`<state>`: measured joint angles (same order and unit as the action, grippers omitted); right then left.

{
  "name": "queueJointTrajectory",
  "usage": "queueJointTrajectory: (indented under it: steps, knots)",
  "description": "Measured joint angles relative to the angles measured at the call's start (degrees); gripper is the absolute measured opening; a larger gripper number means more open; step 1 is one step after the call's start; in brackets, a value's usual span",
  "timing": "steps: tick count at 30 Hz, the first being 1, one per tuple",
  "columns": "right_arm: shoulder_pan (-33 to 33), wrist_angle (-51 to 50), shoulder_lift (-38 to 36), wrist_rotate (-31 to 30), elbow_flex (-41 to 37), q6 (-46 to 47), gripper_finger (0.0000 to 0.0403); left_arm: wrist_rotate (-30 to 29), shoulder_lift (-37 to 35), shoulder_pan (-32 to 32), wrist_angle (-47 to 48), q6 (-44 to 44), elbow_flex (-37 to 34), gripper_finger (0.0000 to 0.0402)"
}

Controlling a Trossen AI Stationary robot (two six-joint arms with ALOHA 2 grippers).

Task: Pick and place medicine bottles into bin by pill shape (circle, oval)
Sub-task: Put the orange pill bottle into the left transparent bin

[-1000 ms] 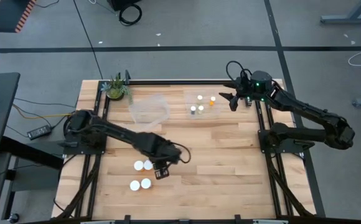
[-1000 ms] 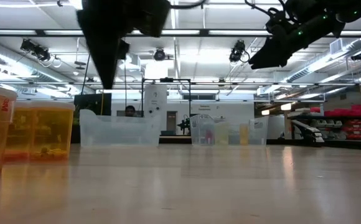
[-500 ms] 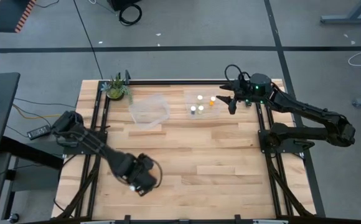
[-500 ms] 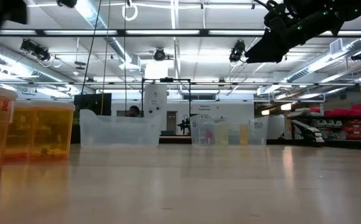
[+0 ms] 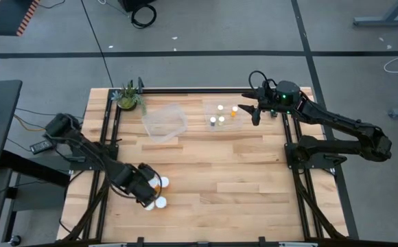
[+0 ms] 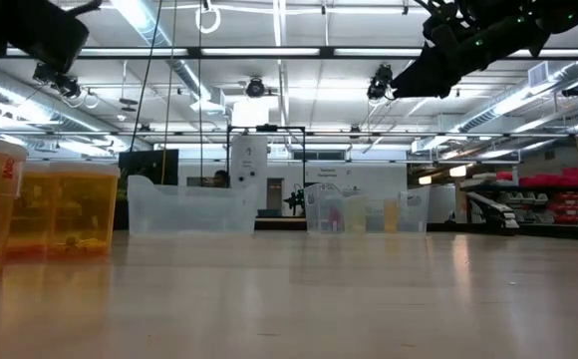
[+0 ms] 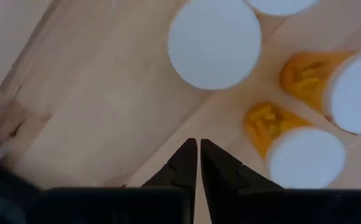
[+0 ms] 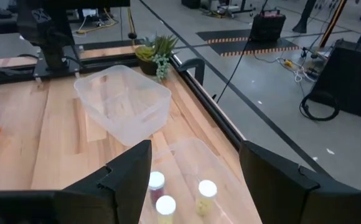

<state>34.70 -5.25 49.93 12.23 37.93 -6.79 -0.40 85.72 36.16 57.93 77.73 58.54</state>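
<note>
Medicine bottles with white caps [image 5: 163,182] stand upright near the table's near left corner. In the left wrist view there are two orange ones [image 7: 305,155] and a wide white cap [image 7: 215,42]. My left gripper [image 7: 198,157] points straight down beside them, shut on nothing; it also shows from above [image 5: 146,191]. Several more bottles [image 5: 221,119] stand in the clear bin [image 5: 239,123] at the far right. My right gripper [image 5: 252,114] hovers open just right of that bin, with nothing between its fingers [image 8: 131,171].
An empty clear bin [image 5: 165,122] sits at the far middle, left of the bin with bottles. A small green potted plant [image 5: 127,98] stands at the far left corner. Bare wood fills the table's middle and near right.
My left gripper has swung toward the table's left edge, from just right of the near-left bottles to above their left side, rolling about its own axis as it went. The bottles stand where they were.
</note>
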Motion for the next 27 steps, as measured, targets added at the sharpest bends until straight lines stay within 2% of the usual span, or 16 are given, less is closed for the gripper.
queueJointTrajectory:
  steps: [6, 10, 13, 22, 27]
  knots:
    - [0.00, -1.37, 0.00, 0.00, 0.00, -0.28, 0.0251, -0.46, -8.49, -1.58, -9.13, 1.06, -11.21, 0.0021]
    - [0.02, -0.37, 0.00, 0.00, 0.00, -0.28, 0.0251, -0.49, -9.00, -2.68, -10.43, 2.15, -13.39, 0.0044]
    - [0.02, -0.34, 0.00, -0.20, 0.00, -0.28, 0.0251, -0.64, -8.89, -3.00, -11.94, 0.79, -13.33, 0.0086]
    - [0.04, 1.51, 0.00, -1.95, -0.02, -0.93, 0.0251, -0.89, -7.19, -3.86, -16.01, -1.97, -13.33, 0.0260]
    - [0.04, 1.89, 0.00, -1.95, -0.01, -1.36, 0.0251, -1.26, -4.09, -4.68, -19.14, -8.48, -13.33, 0.0312]
